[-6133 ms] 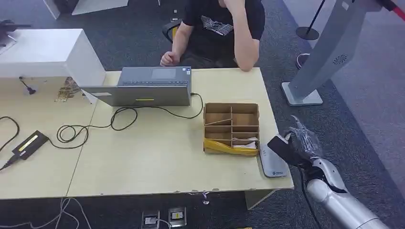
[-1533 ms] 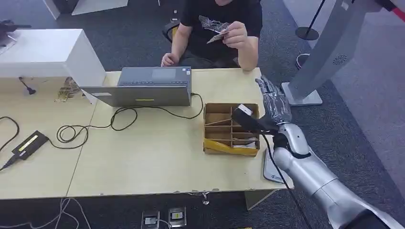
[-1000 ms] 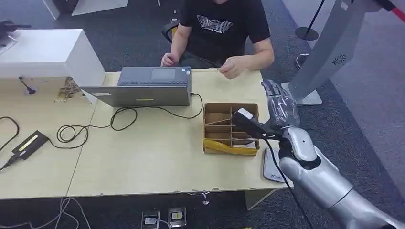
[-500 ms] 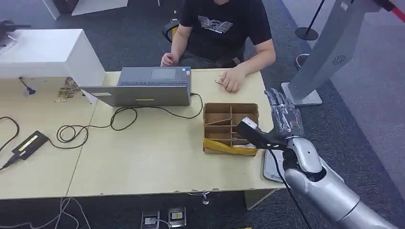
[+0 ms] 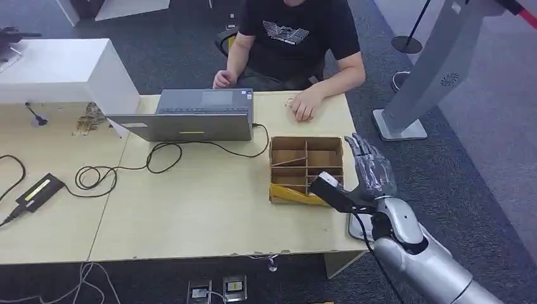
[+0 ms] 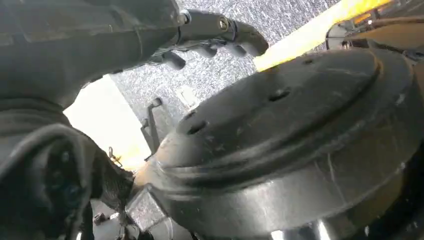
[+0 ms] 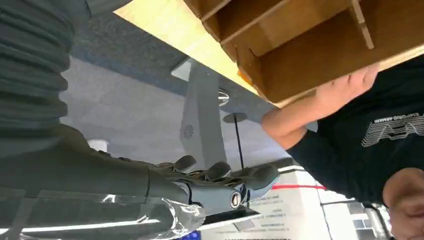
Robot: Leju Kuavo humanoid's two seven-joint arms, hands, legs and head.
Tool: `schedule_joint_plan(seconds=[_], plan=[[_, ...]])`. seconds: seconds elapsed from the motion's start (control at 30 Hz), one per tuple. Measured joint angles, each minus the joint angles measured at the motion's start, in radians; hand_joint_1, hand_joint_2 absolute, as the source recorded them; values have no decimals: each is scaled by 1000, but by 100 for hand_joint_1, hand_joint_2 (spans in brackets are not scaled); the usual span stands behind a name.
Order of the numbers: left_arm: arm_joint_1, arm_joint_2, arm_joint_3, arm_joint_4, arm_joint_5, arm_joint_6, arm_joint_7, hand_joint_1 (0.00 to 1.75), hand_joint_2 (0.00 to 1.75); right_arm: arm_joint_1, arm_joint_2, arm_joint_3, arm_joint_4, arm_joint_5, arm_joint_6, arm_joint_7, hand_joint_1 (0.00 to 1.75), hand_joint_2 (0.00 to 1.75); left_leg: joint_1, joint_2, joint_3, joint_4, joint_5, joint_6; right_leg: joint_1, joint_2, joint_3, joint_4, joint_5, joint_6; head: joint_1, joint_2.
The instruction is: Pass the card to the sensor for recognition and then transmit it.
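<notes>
The card's position cannot be told: it is not in either robot hand, and a person's hand [image 5: 305, 106] lies flat on the far edge of the pale wooden desk [image 5: 209, 202], possibly covering it. The right robot hand [image 5: 370, 172] is empty with fingers spread, raised off the desk's right edge beside the brown compartmented cardboard box [image 5: 297, 195]. This placement suggests readiness to reach into the box or down to the flat grey sensor pad [image 5: 354, 228], which lies at the near right corner, partly hidden under the right arm. The left robot hand [image 6: 220, 30] hangs with fingers loosely apart, holding nothing. A grey laptop [image 5: 196, 114] sits well apart, cabled across the desk
</notes>
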Motion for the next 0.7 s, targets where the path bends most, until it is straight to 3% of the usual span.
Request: schedule_joint_plan(seconds=[0.7], plan=[[0, 0, 0, 0, 0, 0, -18, 0, 0, 43, -10, 6, 31, -114, -43, -55, 0, 175, 0, 0, 0, 0, 0, 0, 0, 0, 0, 0, 0, 0, 0, 0]])
